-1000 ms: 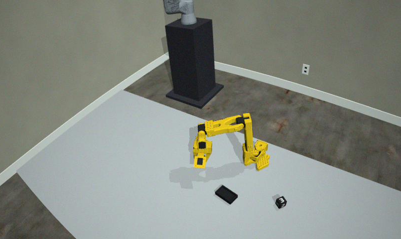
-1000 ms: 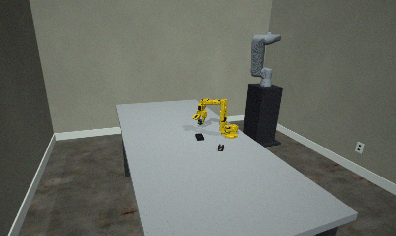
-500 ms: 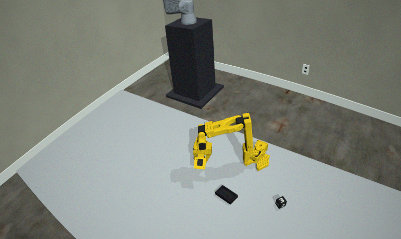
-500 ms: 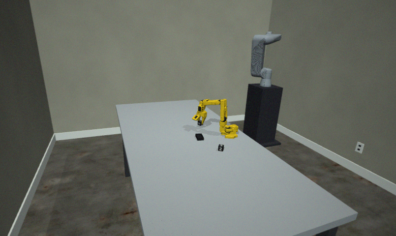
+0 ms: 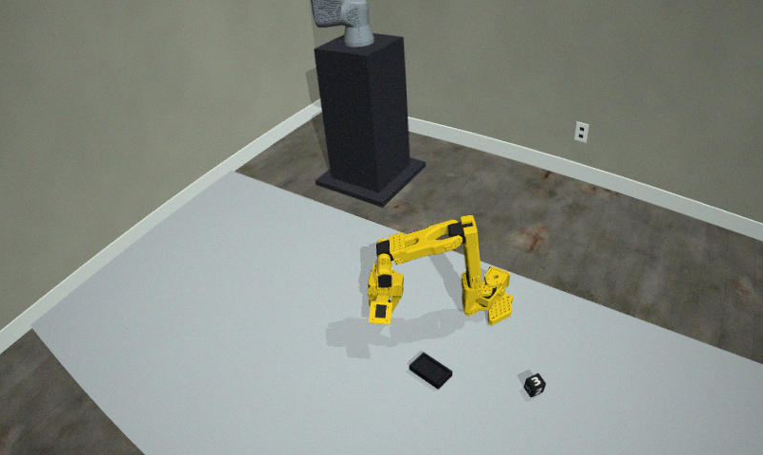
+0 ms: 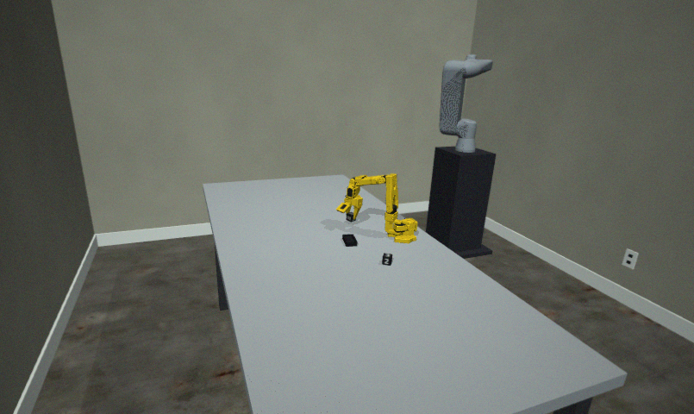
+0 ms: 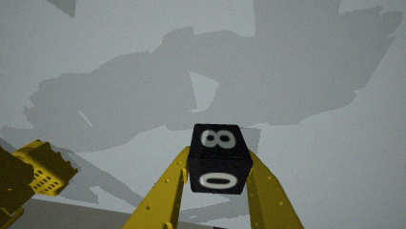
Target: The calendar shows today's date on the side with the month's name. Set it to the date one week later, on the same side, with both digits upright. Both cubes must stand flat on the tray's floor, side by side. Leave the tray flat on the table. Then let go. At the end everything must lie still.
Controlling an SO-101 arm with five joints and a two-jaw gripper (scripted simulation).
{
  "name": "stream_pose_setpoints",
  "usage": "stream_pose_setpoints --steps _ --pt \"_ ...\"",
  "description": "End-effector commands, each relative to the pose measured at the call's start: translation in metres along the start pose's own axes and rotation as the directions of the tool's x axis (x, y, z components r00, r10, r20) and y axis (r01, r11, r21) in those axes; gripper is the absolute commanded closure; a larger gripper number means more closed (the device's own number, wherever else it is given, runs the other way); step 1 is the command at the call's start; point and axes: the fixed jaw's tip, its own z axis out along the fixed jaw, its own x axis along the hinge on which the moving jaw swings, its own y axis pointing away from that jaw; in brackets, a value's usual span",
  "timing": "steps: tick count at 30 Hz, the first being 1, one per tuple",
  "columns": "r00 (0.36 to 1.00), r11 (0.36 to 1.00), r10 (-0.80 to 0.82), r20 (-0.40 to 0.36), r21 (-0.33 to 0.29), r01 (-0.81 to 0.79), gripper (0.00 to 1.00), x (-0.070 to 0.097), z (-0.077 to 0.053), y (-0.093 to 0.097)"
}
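The gripper (image 7: 216, 176) is squeezed tight on a black cube (image 7: 218, 157), held up above the table (image 6: 340, 317) — its 8 and 0 faces show, both digits lying sideways. The tray (image 5: 430, 370) lies flat below the gripper, its long side slanted, and the other cube (image 5: 535, 384) sits farther off — 3 on top.

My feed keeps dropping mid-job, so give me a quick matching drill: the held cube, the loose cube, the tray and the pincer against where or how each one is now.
Things:
1. black number cube showing 8 and 0
2. black number cube showing 3 on top
3. flat black rectangular tray
4. yellow pincer

States:
A. holds no cubes
B. shut on a cube
C. lifted above the table
D. standing alone on the table

Pairs: 1-C, 2-D, 3-A, 4-B
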Motion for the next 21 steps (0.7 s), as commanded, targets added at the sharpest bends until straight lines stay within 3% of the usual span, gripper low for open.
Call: stream_pose_setpoints --steps 1,21 --pt "1.0 1.0 0.0 0.007 0.029 0.0 1.0 0.0003 -0.0027 -0.0037" --pt "1.0 1.0 0.0 0.007 0.029 0.0 1.0 0.0003 0.0041 -0.0038"
